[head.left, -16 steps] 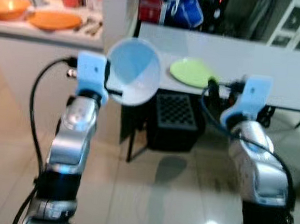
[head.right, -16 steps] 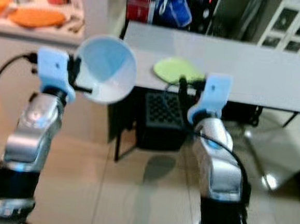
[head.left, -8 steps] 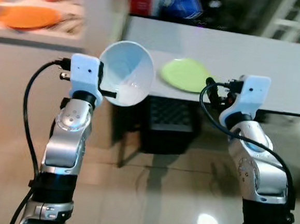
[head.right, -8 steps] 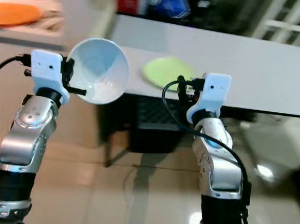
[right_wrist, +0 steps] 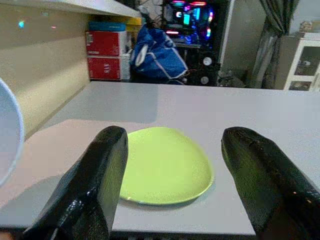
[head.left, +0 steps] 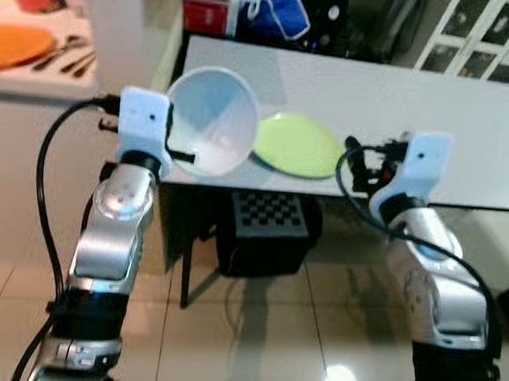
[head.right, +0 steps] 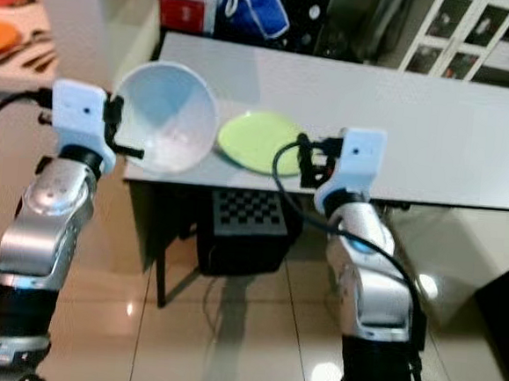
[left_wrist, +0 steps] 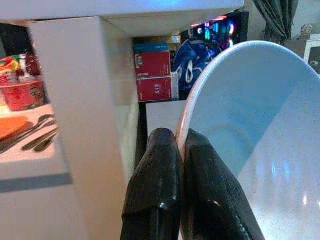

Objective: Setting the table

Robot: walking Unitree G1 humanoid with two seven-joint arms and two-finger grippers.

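I have the pale blue bowl [head.left: 211, 121] up in the air at the near left corner of the grey table [head.left: 471, 128], tipped on edge so its hollow faces me. My left gripper [left_wrist: 179, 150] is clenched on its rim, one black finger on each side of the wall, as the left wrist view shows. Just beside the bowl, flat on the table near the front edge, lies the lime green plate [head.left: 299, 145]; the two look close but I can't tell whether they touch.

Under the table sits a dark crate [head.left: 266, 231] with a checkered top. Left of the table a white partition [left_wrist: 80, 100] stands between it and a counter carrying an orange plate [head.left: 14, 46] and some cutlery [head.left: 64, 52]. Beyond the far edge are red boxes [right_wrist: 106, 54] and a blue bag [right_wrist: 155, 57].

My left arm is raised with the forearm reaching forward, about level. My right arm is raised likewise, its right gripper [right_wrist: 175, 170] spread wide and empty, short of the table's front edge and pointed at the green plate.
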